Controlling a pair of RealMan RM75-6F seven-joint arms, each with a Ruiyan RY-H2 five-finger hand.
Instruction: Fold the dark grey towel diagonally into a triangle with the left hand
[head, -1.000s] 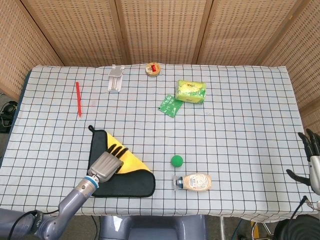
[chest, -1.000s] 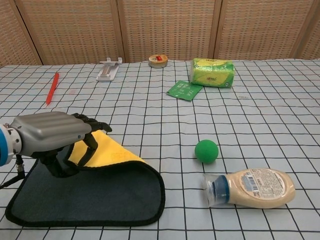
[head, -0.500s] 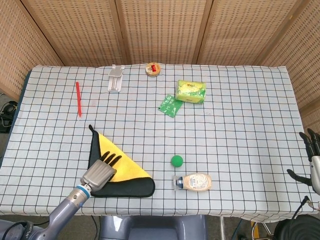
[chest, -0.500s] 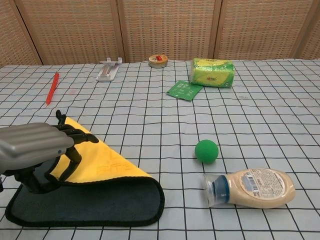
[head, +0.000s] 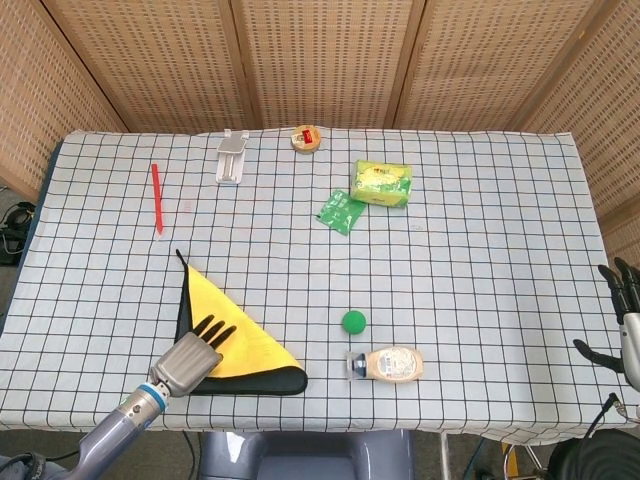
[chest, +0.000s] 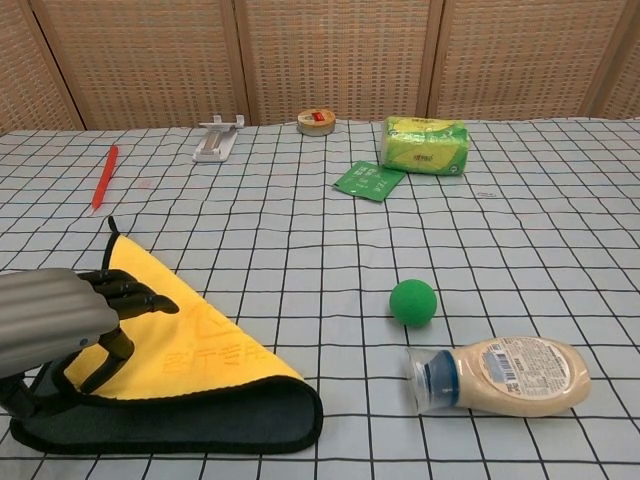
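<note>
1. The left hand (head: 192, 355) sits at the lower left of the head view, fingers (chest: 128, 292) curled down onto the folded towel. Whether it pinches an edge or only presses on the cloth I cannot tell.
2. The dark grey towel (head: 232, 334) lies at the lower left, folded into a triangle, yellow underside up, with a dark grey band showing along the near edge (chest: 190, 420).
3. A green ball (head: 353, 321) rests on the cloth right of the towel, well apart from it.
4. Just below the ball in the head view a squeeze bottle (head: 392, 363) lies on its side, cap pointing toward the towel; its contents look pale beige.
5. Near the centre, toward the top, a green sachet (head: 341, 211) lies flat, just beside a yellow-green packet (head: 382, 183).
6. At the top of the table are a small round tin (head: 307, 137) and a white clip-like holder (head: 232, 156); what the tin holds cannot be seen.
7. A red pen-like stick (head: 157, 197) lies at the upper left, apart from everything else.
8. The right hand (head: 624, 312) shows at the right edge of the head view, off the table, fingers spread, holding nothing.
9. The table (head: 480, 250) is covered with a pale cloth ruled in a dark grid.
10. Woven brown screen panels (head: 320, 60) stand behind the table across the top of both views.
</note>
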